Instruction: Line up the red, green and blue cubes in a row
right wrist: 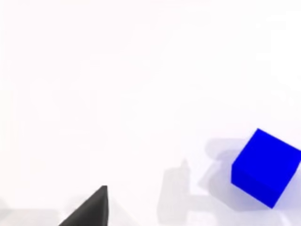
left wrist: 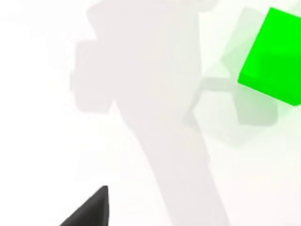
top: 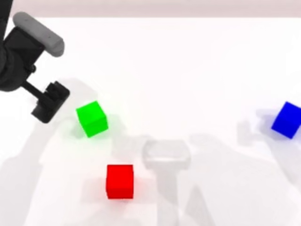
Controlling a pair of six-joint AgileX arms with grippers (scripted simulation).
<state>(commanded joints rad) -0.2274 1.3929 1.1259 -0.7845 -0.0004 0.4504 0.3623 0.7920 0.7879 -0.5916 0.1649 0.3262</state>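
The left gripper (top: 51, 101) hangs just beside the green cube (top: 92, 118), which sits turned askew a little to its right and nearer the table's front edge; it grips nothing, and how wide its fingers stand I cannot tell. The red cube (top: 119, 181) lies farther out beyond the green. The right wrist view shows the blue cube (right wrist: 265, 167) close by the right arm, also seen from above.

Green cube (top: 92, 118) on counter (top: 197, 70), left of centre; red cube (top: 120, 181) nearer front edge, slightly right of it, apart; blue cube (top: 287, 120) far right, well apart from both; left gripper (top: 49, 103) just left of green cube, not touching
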